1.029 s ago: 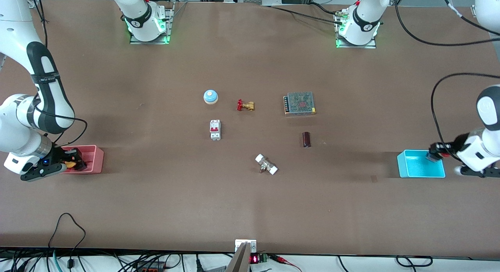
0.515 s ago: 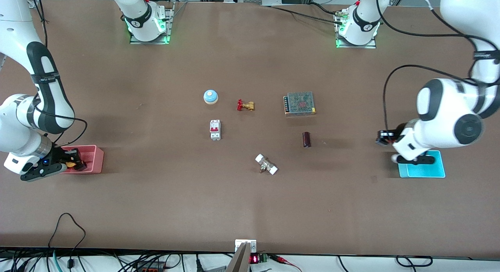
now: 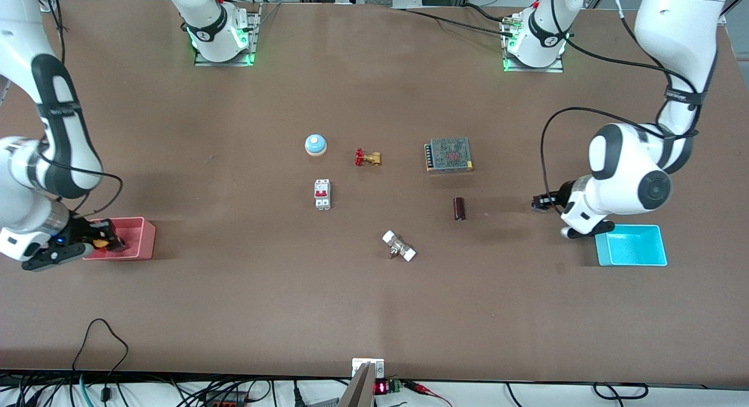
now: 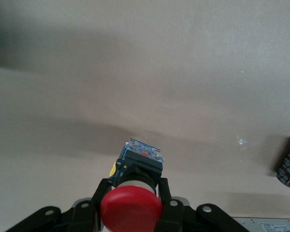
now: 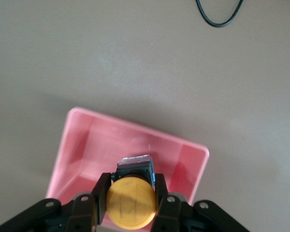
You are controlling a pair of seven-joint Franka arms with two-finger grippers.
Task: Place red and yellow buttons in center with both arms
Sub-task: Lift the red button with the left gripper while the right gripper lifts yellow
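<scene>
Fingers of left gripper (image 4: pixel 131 203) pinch red button (image 4: pixel 131 209) over bare table; right gripper (image 5: pixel 131 202) pinches yellow button (image 5: pixel 132 197) above pink bin (image 5: pixel 77 145).

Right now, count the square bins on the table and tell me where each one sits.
2. The pink bin sits at the right arm's end of the table, under the right gripper. The cyan bin sits at the left arm's end, beside the left arm.
</scene>
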